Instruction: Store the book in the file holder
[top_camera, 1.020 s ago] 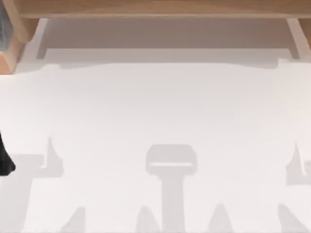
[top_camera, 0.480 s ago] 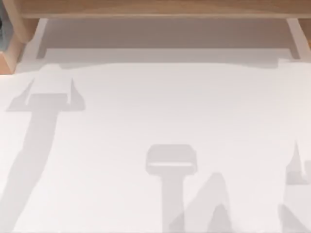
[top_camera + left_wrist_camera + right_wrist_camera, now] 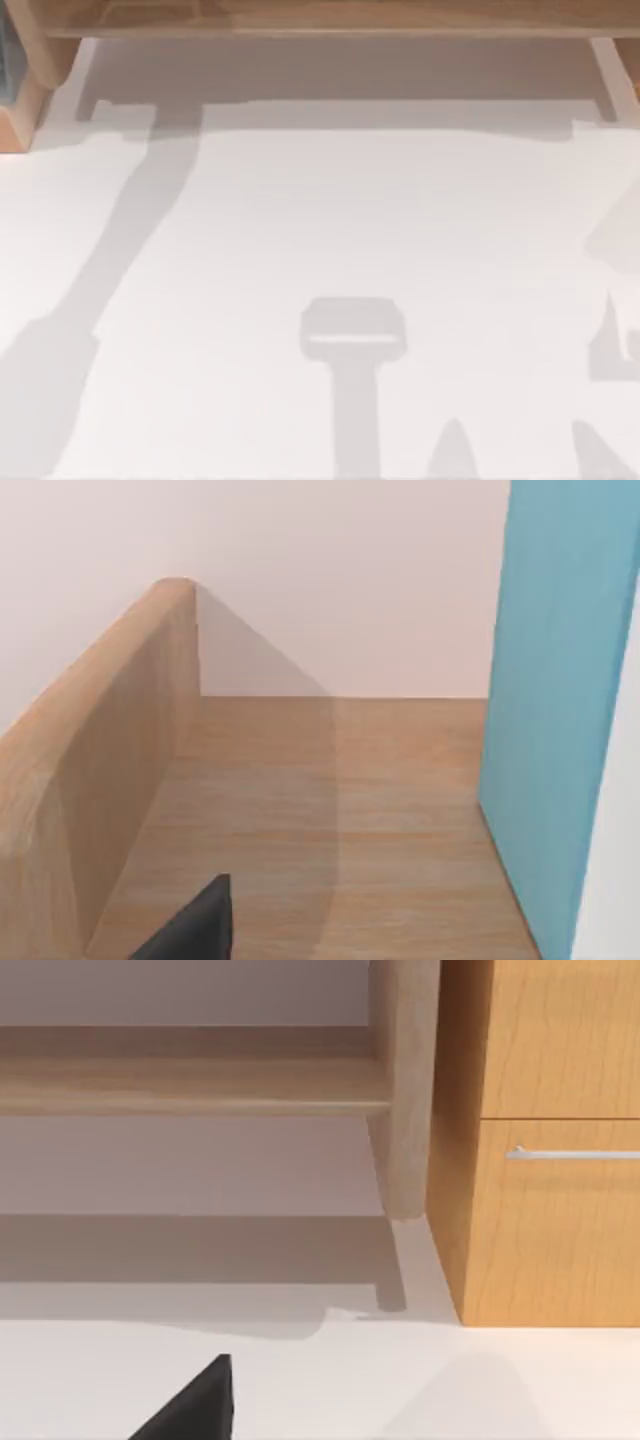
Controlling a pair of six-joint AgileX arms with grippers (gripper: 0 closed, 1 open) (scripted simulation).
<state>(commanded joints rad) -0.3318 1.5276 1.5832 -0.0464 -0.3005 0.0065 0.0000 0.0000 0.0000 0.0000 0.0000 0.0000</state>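
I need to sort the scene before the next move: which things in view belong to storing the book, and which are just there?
Part of the job:
- blue book, upright
- wooden file holder, its side wall

Just there:
- wooden drawer cabinet with metal handle
- wooden shelf
- white table

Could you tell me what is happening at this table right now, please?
A pair of AgileX arms is meant to store a book in a file holder. In the left wrist view, an upright blue panel, possibly the book, stands over a wooden floor beside a curved wooden wall, so the left arm seems to be at the holder. From above, the white table carries just arm shadows. The right wrist view faces a wooden shelf and a drawer handle.
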